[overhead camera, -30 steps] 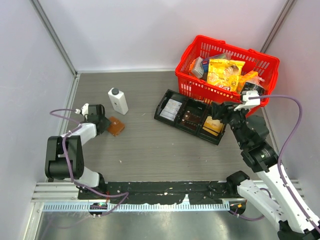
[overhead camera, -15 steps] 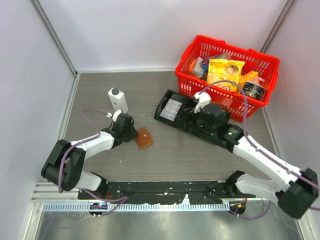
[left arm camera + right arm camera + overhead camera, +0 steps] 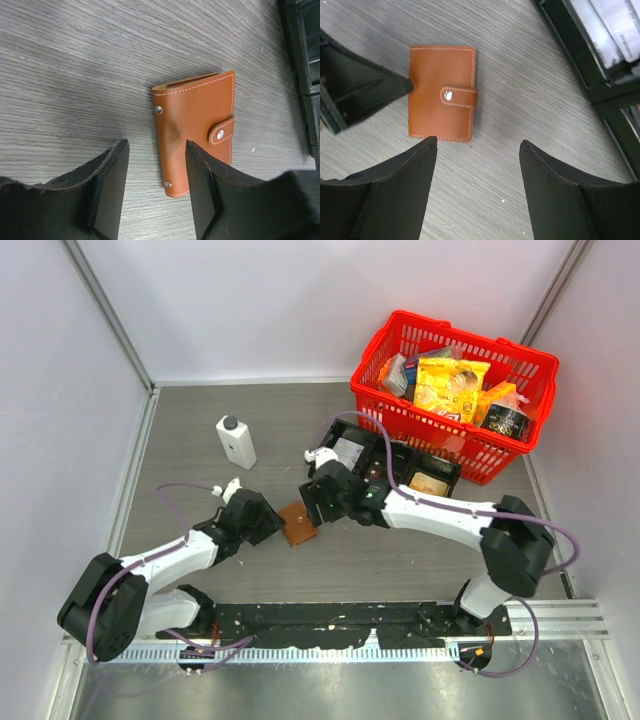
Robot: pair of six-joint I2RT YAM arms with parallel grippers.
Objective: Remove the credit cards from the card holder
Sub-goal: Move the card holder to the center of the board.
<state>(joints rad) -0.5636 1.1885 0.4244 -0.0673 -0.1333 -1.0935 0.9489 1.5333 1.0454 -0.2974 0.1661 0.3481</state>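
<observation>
1. Both arms are reaching inward since a second ago; the card holder [image 3: 298, 524] is lying further right, between them.
2. Only one is showing: brown, white-stitched, tab snapped shut.
3. Empty, the left gripper [image 3: 157, 147] is gaping partway, the right gripper [image 3: 477, 144] wide.

Top cam looks down from over the near edge of the table [image 3: 200, 410], seeing everything; both wrist cams sit close, aimed down, sharing the card holder [image 3: 298, 524].
</observation>
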